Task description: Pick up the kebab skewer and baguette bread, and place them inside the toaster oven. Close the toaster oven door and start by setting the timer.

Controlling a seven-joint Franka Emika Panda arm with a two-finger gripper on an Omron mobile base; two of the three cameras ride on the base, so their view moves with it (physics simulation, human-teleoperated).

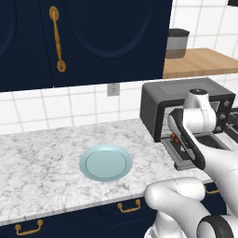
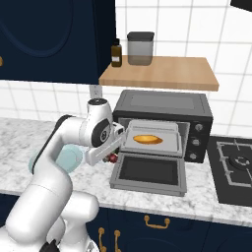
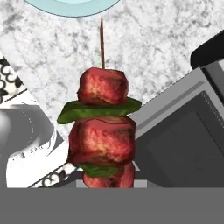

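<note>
hand view | hand grasping kebab skewer | stick runs straight out from fingertips, bare tip leading

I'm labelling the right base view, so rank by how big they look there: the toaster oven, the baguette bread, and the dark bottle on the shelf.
1. toaster oven
2. baguette bread
3. dark bottle, though it looks close to the bread.

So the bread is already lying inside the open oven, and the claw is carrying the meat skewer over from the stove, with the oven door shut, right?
Not quite: the toaster oven door is open, dropped flat in front, as the right base view shows. The rest holds, except that the skewer is on the plate's side, not the stove's: the baguette bread lies inside the toaster oven, and the claw grips the kebab skewer beside the door.
</note>
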